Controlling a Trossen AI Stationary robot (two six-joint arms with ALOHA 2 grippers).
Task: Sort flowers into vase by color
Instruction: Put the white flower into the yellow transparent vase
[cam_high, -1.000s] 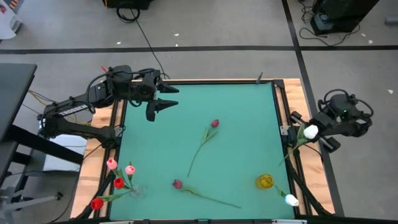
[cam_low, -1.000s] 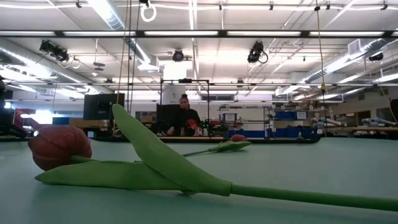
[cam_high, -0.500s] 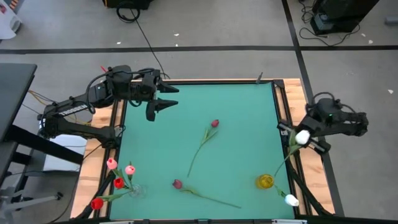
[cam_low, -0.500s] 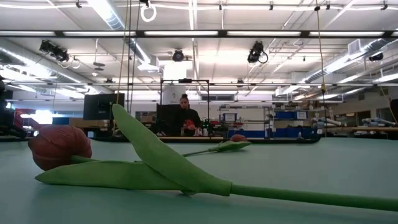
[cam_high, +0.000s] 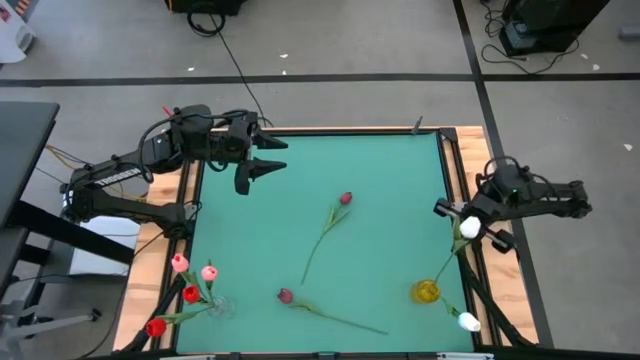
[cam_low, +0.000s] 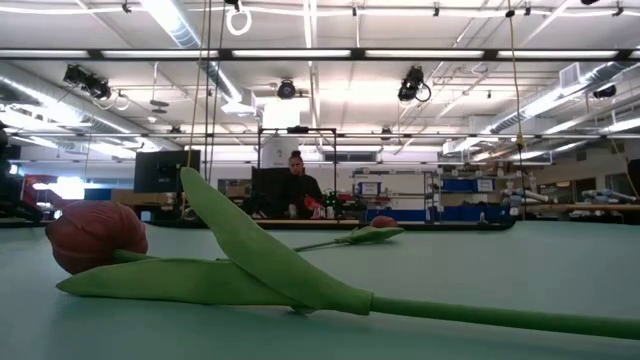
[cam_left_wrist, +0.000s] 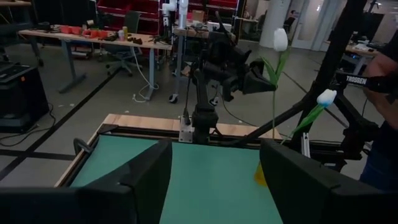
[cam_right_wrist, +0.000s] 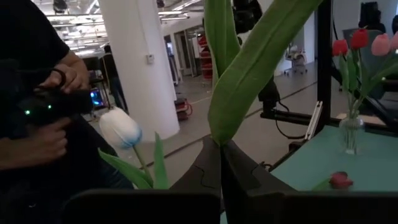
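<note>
Room: open workshop with grey floor, ceiling strip lights, benches behind; a person sits far back in the low view.
Desk (cam_high: 380, 160): flat teal mat inside a pale wooden frame, smooth and matte.
Left arm: dark, jointed, reaching over the desk's far left corner; no shift from the earlier frames.
Left tool (cam_high: 272, 156): fingers spread apart, holding nothing; the loose tulips lie well ahead of it.
Right arm: dark, off the desk's right edge; it has swung in toward the desk over the last second.
Right tool (cam_high: 462, 222): fingers pressed together on the thin green stem of the white tulip (cam_high: 469, 228), whose broad leaf rises straight out of the tool in the right wrist view; head has moved from outside the frame to over it.
Maroon tulip (cam_high: 345, 199): lying flat mid-desk, well apart from both tools, unmoved.
Second maroon tulip (cam_high: 286, 296): flat near the front edge, long stem, smooth plastic-looking leaf.
Clear glass vase (cam_high: 221, 306): front left corner, holds red and pink tulips (cam_high: 180, 263).
Yellow vase (cam_high: 426, 292): small, round, near the right tool, holds another white tulip (cam_high: 468, 322) leaning over the front right edge.
</note>
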